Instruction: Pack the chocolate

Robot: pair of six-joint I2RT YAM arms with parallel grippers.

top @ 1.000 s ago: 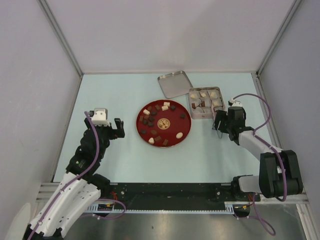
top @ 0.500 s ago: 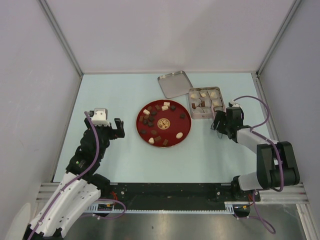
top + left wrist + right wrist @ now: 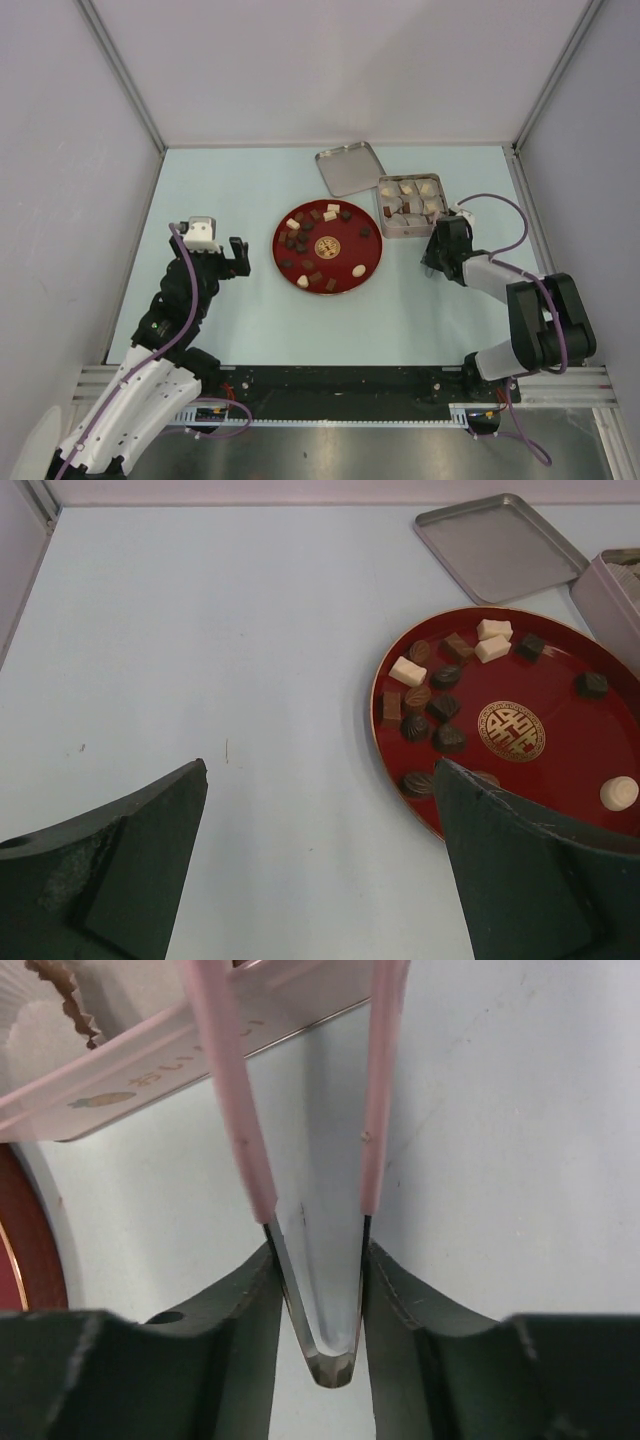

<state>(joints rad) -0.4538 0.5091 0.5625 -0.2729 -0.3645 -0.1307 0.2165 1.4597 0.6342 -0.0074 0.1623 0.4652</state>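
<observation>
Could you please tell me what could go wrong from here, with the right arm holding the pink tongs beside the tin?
1. The right end effector grips the pink tongs only at their joined end, so they may twist or slip.
2. One arm of the tongs passes close by the tin wall, so swinging toward the red plate could bump the tin.
3. Several chocolates sit packed together, so picking one may nudge its neighbours.
</observation>
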